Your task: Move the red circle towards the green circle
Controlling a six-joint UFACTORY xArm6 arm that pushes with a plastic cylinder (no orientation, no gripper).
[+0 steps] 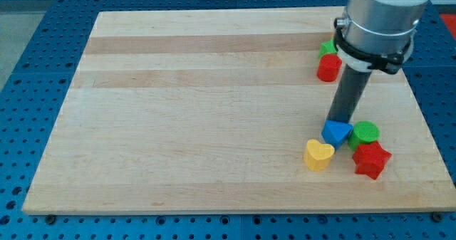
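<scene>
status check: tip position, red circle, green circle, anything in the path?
My tip at blue block's top edge. Red circle untouched at the view's upper right, far from green circle. Rod and blue block between.

Table: pale wood, visible grain, planks in lighter and darker bands, smooth, faint satin sheen. Surround: blue perforated plate, looks metal, matt. Arm housing: smooth grey, dull shine, black band around. Rod: dark, matt. Red circle, green circle, blue triangle, yellow heart, red star: smooth, solid colour, slightly glossy, plastic-like.
</scene>
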